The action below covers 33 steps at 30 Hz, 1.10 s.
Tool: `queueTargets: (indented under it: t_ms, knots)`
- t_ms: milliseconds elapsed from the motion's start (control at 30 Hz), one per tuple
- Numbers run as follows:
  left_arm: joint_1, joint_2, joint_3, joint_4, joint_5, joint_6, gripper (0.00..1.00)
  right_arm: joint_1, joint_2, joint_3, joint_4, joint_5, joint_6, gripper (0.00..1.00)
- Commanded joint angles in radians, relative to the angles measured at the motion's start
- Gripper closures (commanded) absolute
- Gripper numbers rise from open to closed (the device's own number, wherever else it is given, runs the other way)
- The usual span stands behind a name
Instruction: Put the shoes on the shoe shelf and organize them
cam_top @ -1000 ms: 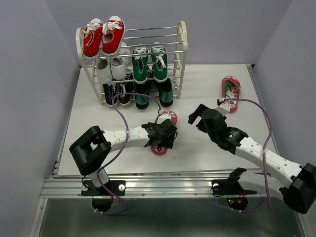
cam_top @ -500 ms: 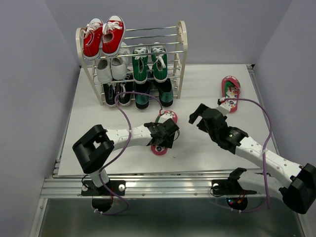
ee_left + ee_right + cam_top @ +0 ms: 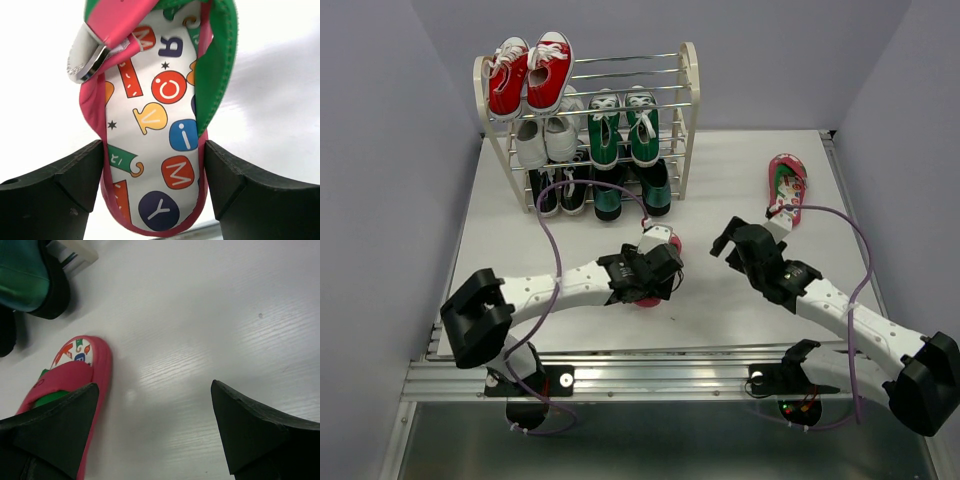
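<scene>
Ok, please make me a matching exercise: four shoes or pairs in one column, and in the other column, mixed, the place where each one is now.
1. red sneakers
2. green sneakers
3. near flip-flop
4. far flip-flop

A. alone on the table, right side
B. shoe shelf, top tier
C. between the jaws of the left gripper
D. shoe shelf, middle tier

Pairs: 1-B, 2-D, 3-C, 4-A
</scene>
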Motion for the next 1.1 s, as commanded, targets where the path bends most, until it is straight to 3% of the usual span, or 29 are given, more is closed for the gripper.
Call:
queueTargets:
  t_ms: [0, 467, 700, 800, 900, 1067]
  knots:
    - [-0.048, -0.165, 0.037, -0.007, -0.096, 0.012, 1.00, -0.029, -0.009, -0.033, 0.007, 0.043, 0.011, 0.00]
    - [-0.081, -0.354, 0.137, -0.018, -0.144, 0.108, 1.00, -0.077, -0.047, -0.082, 0.005, 0.056, 0.006, 0.00]
    - [-0.081, -0.308, 0.065, -0.018, -0.009, 0.096, 1.00, -0.077, -0.064, -0.088, 0.007, 0.044, -0.017, 0.00]
    - [-0.091, -0.286, -0.025, -0.002, 0.174, 0.038, 1.00, -0.077, -0.070, -0.090, 0.008, 0.035, -0.029, 0.00]
    - [-0.122, -0.260, -0.128, 0.011, 0.247, -0.040, 1.00, -0.077, -0.072, -0.093, 0.007, 0.032, -0.030, 0.00]
    - [-0.151, -0.185, -0.165, 0.016, 0.244, -0.097, 1.00, -0.077, -0.058, -0.088, 0.015, 0.015, -0.040, 0.00]
